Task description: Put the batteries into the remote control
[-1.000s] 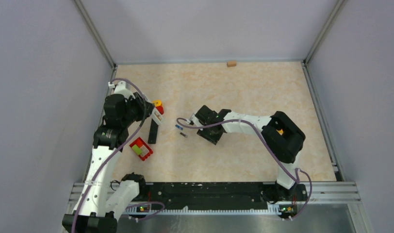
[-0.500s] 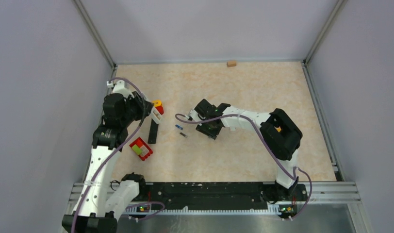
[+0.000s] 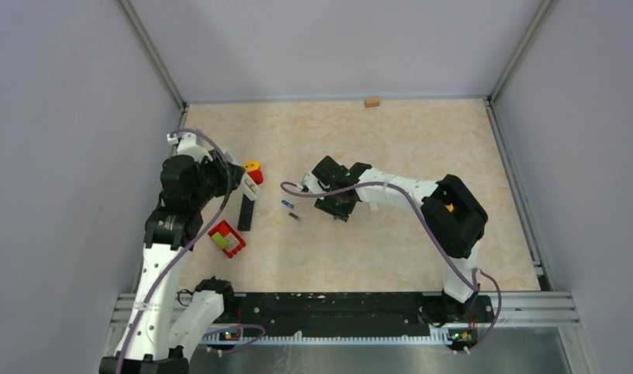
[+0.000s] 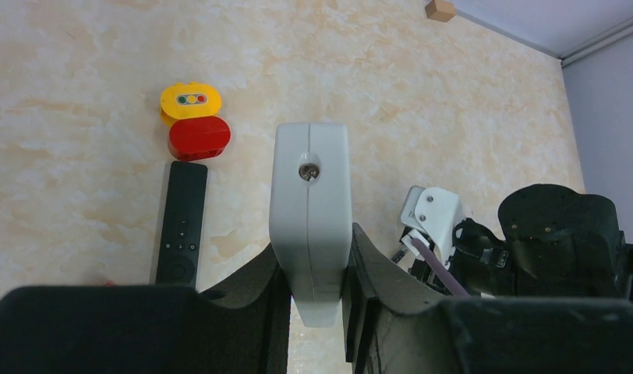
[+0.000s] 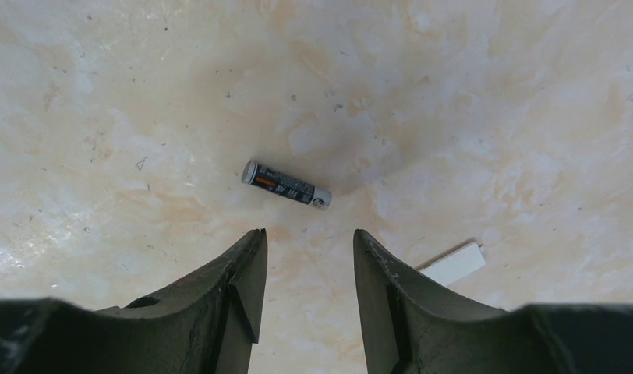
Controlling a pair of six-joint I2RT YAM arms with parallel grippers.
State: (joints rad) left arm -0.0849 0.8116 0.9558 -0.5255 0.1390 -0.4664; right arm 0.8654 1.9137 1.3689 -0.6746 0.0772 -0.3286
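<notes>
Pick-up step: R gripper [image 5: 306,238], fingers apart, hovers w/ dark battery [image 5: 286,185] at its 12 o'clock. Next: drop & pinch it. L gripper [image 4: 309,261] clamps white bar [image 4: 309,195], prob. the remote.

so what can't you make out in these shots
- top view: batteries too small to tell their ends apart
- left wrist view: white remote, near end hidden between fingers of the left tool; no battery bay visible
- right wrist view: white piece partly hidden behind a finger of the right tool
</notes>
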